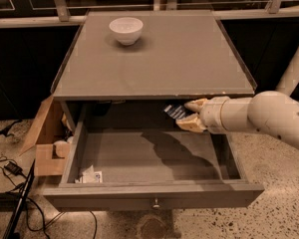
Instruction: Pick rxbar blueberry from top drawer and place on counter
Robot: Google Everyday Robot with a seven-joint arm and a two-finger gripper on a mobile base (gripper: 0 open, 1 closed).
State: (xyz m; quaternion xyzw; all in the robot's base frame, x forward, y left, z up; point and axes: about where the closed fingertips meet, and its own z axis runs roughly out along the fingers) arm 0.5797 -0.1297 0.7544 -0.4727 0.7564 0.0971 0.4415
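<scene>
The top drawer (149, 195) is pulled wide open, its knob at the front centre. My gripper (188, 114) reaches in from the right and is shut on the rxbar blueberry (176, 112), a dark bar with light lettering. It holds the bar lifted above the drawer's floor, just below the front edge of the counter (159, 59). The bar sticks out to the left of the tan fingers (195, 104).
A white bowl (126, 30) stands at the back left of the counter. A white crumpled paper packet (89, 176) lies in the drawer's front left corner. A cardboard box (47, 143) and cables (10, 171) are on the floor to the left.
</scene>
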